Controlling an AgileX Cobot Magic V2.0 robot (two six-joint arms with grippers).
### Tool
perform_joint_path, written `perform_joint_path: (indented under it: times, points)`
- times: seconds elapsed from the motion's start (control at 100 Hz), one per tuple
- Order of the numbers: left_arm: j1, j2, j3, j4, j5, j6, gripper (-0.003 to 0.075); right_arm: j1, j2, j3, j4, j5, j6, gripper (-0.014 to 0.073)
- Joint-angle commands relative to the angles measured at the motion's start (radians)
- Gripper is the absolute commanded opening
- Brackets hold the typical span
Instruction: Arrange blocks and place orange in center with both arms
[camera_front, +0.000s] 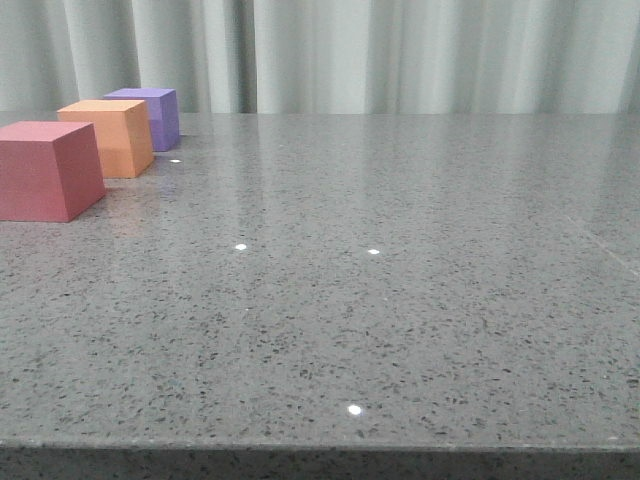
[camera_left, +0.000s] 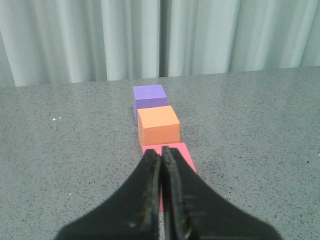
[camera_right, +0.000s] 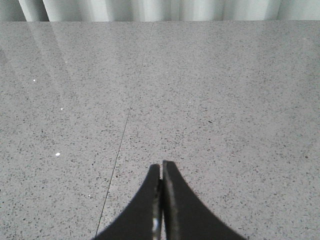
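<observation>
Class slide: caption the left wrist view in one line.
Shut left pincer facing a row of cubes: pinkish-red, orange, purple.

3 matte cubes in a row: pinkish-red cube (camera_front: 45, 168) nearest, orange cube (camera_front: 110, 137) middle, purple cube (camera_front: 150, 115) farthest

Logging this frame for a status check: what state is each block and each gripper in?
pinkish-red cube: on table, nearest in the row, not held.
orange cube: on table, middle of row.
purple cube: on table, farthest.
left gripper: shut, empty.
right gripper: shut, empty.
</observation>
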Motion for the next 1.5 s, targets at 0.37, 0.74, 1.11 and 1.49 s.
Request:
perform_joint_path:
  times: [0.37,0.74,1.11,1.49]
  points:
    - [0.002,0.003,-0.027,-0.012,-0.079,-0.006,-0.0020,-0.006,0.000,-0.027,-0.011,-0.076,-0.007,-0.0111]
    - [0.002,-0.026,0.025,0.048,-0.250,-0.006,-0.0020,-0.006,0.000,-0.027,-0.011,-0.076,-0.007,-0.0111]
    - [0.125,-0.249,0.245,0.075,-0.264,-0.006,-0.0020,-0.006,0.000,-0.027,-0.011,-0.076,-0.007,-0.0111]
    - [0.125,-0.504,0.496,0.083,-0.268,-0.012,-0.0020,-0.006,0.000,-0.027,-0.011,-0.076,-0.007,-0.0111]
